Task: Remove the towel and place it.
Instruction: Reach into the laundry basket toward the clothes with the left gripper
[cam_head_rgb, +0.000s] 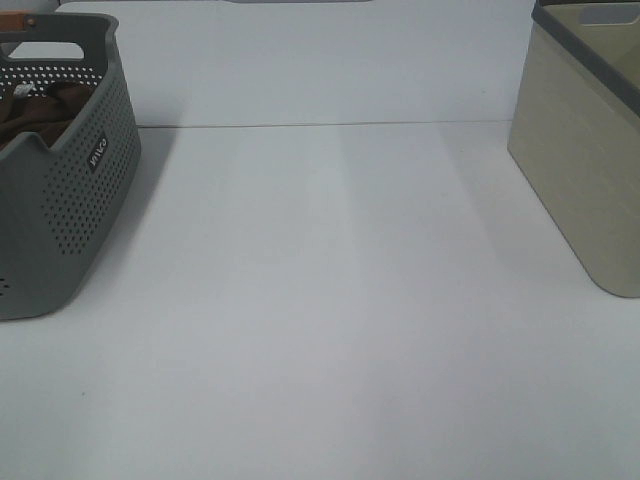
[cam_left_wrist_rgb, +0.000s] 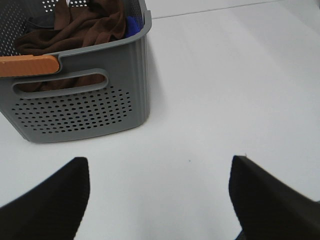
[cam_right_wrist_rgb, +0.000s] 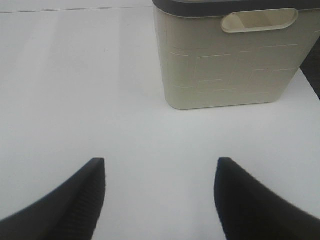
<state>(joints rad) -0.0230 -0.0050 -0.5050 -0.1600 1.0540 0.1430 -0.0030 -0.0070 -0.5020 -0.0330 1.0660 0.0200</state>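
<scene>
My left claw (cam_left_wrist_rgb: 159, 165) spread wide, empty, above table (cam_left_wrist_rgb: 225, 90) just short of grey basket (cam_left_wrist_rgb: 80, 110). Towel (cam_left_wrist_rgb: 75, 27) bunched inside basket, touching blue cloth (cam_left_wrist_rgb: 131, 26). My right claw (cam_right_wrist_rgb: 160, 165) apart, empty; beige bin (cam_right_wrist_rgb: 225, 65) well apart from basket.

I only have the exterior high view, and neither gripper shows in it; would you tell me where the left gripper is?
Observer: The left gripper is open and empty, facing the grey basket without touching it.
Operator: What lies with the towel in there?
Observer: The towel is bunched up, with something blue against the basket's wall beside it.
Operator: And the right gripper?
Observer: The right gripper is open and empty too, facing the beige bin.
</scene>
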